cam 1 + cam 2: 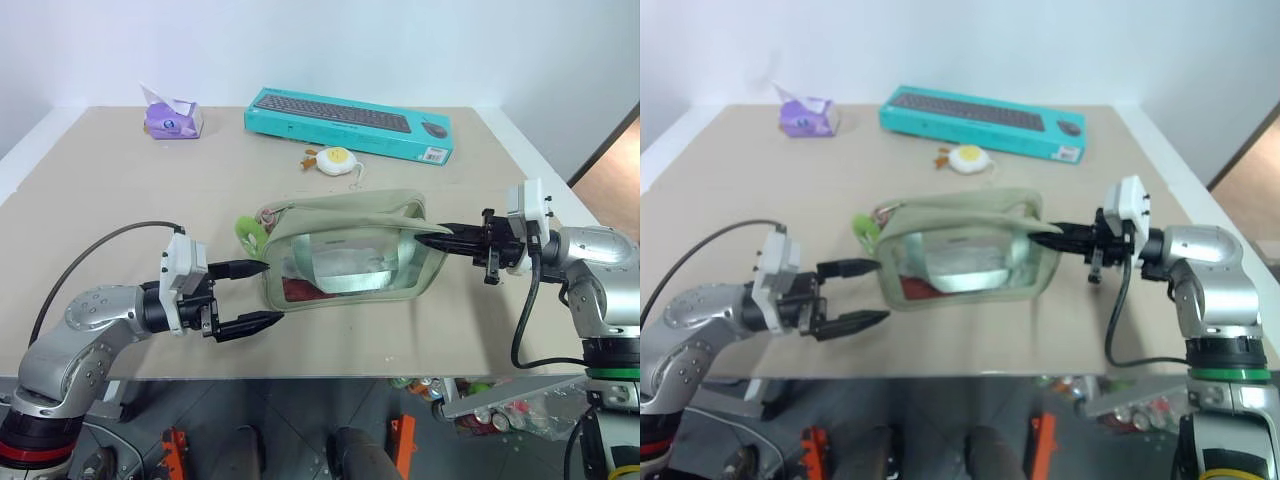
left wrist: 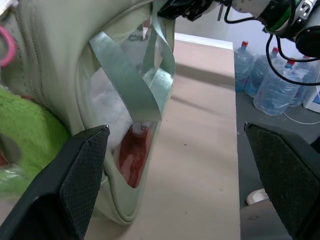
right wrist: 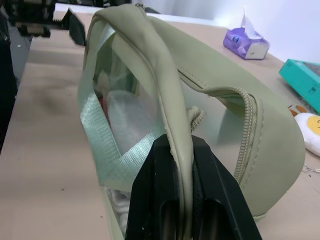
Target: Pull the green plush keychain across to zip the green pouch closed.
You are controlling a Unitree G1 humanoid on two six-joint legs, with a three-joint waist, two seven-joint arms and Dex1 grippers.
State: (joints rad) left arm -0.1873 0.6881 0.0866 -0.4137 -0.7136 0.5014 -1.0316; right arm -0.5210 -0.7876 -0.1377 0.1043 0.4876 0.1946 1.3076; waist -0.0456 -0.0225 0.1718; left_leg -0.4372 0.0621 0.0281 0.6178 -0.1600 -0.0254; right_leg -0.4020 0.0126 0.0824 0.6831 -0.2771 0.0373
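Your right gripper (image 1: 428, 236) has its fingers pinched tight on the end seam of the green pouch (image 1: 345, 250), at the pouch's 3 o'clock end. That hold looks meant as an anchor: with this end pinned, the fabric should stay taut and the bag should not slide along the surface (image 1: 100, 200) when the zipper is pulled.

Your left gripper (image 1: 252, 296) hangs just beside the pouch's 9 o'clock end with its fingers spread wide and nothing between them. One finger sits near the pouch's upper corner, the other lower and toward you, so the opening faces the pouch side-on. You appear to be lining up on the green plush keychain (image 1: 247, 232), which lies against the pouch's 9 o'clock end, slightly behind the upper finger. It is not gripped yet, and the zipper line along the top looks slack and partly gaping.

The pouch sits near the middle of the surface, its clear window toward you, with pale and red contents inside.

Count on the surface:
- one pouch, one plush keychain
- one teal keyboard box (image 1: 350, 122) at 12 o'clock
- one white-and-yellow trinket (image 1: 334, 160) just in front of the box
- one purple tissue pack (image 1: 172, 118) at 10 o'clock

Two grippers, one closed on fabric, one empty.
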